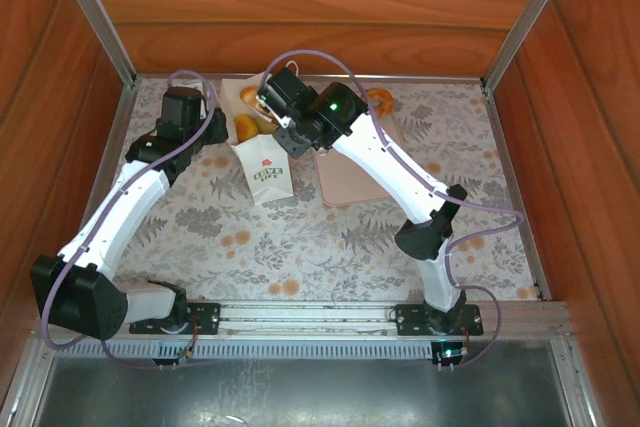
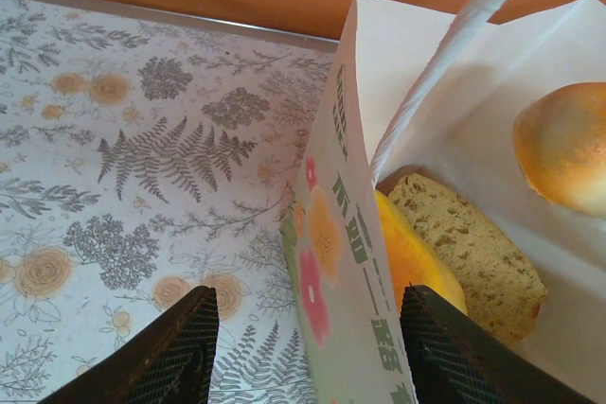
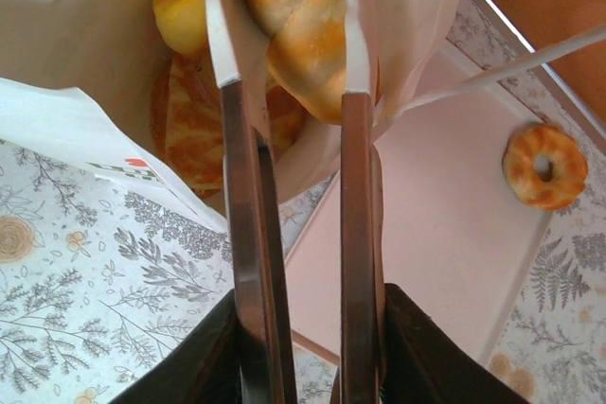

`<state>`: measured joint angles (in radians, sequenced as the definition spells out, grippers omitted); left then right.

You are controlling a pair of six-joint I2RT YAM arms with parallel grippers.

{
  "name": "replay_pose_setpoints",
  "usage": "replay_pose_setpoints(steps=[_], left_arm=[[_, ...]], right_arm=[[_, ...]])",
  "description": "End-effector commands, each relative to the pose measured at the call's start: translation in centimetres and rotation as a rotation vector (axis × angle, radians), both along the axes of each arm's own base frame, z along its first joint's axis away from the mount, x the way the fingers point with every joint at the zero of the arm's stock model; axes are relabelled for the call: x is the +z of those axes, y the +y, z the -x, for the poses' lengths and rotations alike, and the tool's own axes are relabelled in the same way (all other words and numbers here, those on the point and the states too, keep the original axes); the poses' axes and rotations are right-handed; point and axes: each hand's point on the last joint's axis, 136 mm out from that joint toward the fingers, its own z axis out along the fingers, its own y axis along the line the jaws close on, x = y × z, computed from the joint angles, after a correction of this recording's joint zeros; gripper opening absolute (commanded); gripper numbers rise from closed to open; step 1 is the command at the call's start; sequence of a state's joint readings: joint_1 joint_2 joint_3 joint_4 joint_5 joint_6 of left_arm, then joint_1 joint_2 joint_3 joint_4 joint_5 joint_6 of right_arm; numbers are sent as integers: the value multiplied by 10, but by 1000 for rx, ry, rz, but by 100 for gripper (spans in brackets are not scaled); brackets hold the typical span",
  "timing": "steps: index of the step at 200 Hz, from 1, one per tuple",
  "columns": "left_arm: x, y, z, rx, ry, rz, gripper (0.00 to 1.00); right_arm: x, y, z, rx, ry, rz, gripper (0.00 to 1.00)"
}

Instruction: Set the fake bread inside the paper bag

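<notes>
Golden-brown striped toy bread roll point(image 3: 294, 16) looks light, stiff and kinda slick, so a mid-body pinch suits it. Thin metal tongs point(image 3: 248, 234) hold it in the mouth of the white printed paper bag point(image 2: 426, 73), far-centre on the table point(image 1: 330, 247). Right gripper point(image 3: 308, 366) is clamped on the tongs. Left gripper point(image 2: 308, 347) is spread apart, straddling the floppy bag wall, probably not touching it.

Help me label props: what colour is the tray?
Pale pink tray; best in right wrist view.

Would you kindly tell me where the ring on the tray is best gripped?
Pinch one side of the ring from above, one tip in the hole, one outside: it lies flat on the tray, hole up, nothing beside it.
</notes>
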<state>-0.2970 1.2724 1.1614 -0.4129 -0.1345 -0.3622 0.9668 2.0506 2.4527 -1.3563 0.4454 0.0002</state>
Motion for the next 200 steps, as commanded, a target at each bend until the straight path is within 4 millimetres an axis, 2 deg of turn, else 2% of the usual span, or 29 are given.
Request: replay_pose_setpoints(steps=[1,58,89,157,176,200], left_arm=[[2,2,4,-3,-4,-26,55],[1,1,3,-6,-1,-24,55],[2,0,4,-11,-2,-21,55],[3,-5,6,-33,-2,10,56],[6,-5,7,-35,-8,13,56],[18,-4,9,-36,-36,21,63]], right_arm=[[8,-8,-7,-27,-35,8,40],[11,-11,-8,-41,-43,2,55],[15,-9,-7,-42,-44,-24,59],[35,-3,0,-16,-53,-131,57],[48,-4,3,-15,-75,-176,56],[68,-11,7,-18,-113,-232,56]])
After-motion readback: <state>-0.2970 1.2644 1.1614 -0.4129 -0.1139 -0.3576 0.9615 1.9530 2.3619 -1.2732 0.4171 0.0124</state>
